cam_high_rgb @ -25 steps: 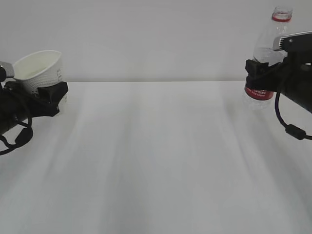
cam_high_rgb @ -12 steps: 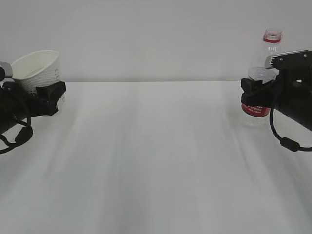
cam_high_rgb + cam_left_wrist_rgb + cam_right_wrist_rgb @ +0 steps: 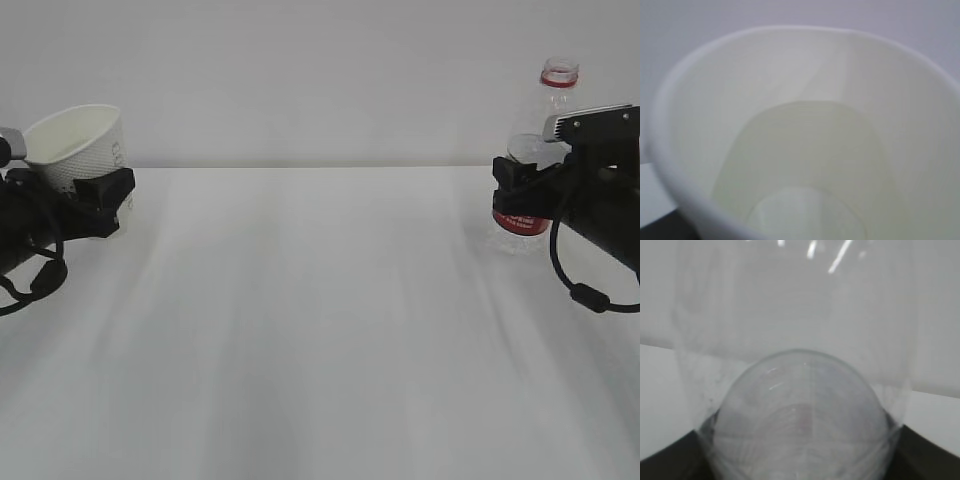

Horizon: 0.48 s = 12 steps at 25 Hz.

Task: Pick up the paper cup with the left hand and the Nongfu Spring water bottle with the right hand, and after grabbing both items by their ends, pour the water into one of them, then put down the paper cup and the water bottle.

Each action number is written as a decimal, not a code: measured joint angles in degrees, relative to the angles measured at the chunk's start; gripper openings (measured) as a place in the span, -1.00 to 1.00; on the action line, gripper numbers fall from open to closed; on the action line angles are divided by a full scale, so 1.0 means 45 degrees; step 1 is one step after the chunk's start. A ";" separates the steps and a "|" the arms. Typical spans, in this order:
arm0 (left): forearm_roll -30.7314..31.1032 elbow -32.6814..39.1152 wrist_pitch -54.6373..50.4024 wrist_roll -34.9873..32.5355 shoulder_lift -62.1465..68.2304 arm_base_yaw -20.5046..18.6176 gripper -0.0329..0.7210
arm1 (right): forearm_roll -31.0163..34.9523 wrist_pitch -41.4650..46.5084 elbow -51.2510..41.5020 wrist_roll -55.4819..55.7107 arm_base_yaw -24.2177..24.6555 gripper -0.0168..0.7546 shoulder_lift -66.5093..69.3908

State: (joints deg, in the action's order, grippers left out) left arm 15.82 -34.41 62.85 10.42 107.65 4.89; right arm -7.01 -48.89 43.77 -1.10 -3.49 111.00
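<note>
At the far left of the exterior view my left gripper (image 3: 100, 192) is shut on the lower part of the white paper cup (image 3: 78, 140). The cup leans slightly and its mouth faces up. The cup's cream interior (image 3: 805, 125) fills the left wrist view; a pale curved outline shows low inside, and I cannot tell whether it is water. At the far right my right gripper (image 3: 522, 190) is shut on the body of the Nongfu Spring water bottle (image 3: 545, 110). The bottle stands upright and uncapped, with its red label (image 3: 520, 224) below the fingers. Its clear upper body fills the right wrist view.
The white table (image 3: 320, 330) stretches between the two arms in front of a plain light wall. A black cable (image 3: 575, 285) loops under the right arm. The bottle's base is close to the tabletop; I cannot tell whether it touches.
The bottle has come down and a little to the left. The cup has hardly moved. Both grips are unchanged.
</note>
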 joint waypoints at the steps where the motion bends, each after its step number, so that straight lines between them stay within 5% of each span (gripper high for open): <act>1: 0.0000 0.0000 0.0000 -0.0023 0.0000 0.0000 0.35 | 0.0000 -0.0030 0.0000 0.0000 0.0000 0.30 0.0000; 12: 0.0000 0.0000 -0.0029 -0.0018 0.0000 0.0000 0.35 | 0.0000 -0.0090 0.0000 0.0000 0.0000 0.30 0.0000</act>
State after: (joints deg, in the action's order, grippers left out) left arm 15.82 -34.41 62.72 10.34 107.65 4.89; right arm -7.01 -49.29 43.77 -1.10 -3.49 111.00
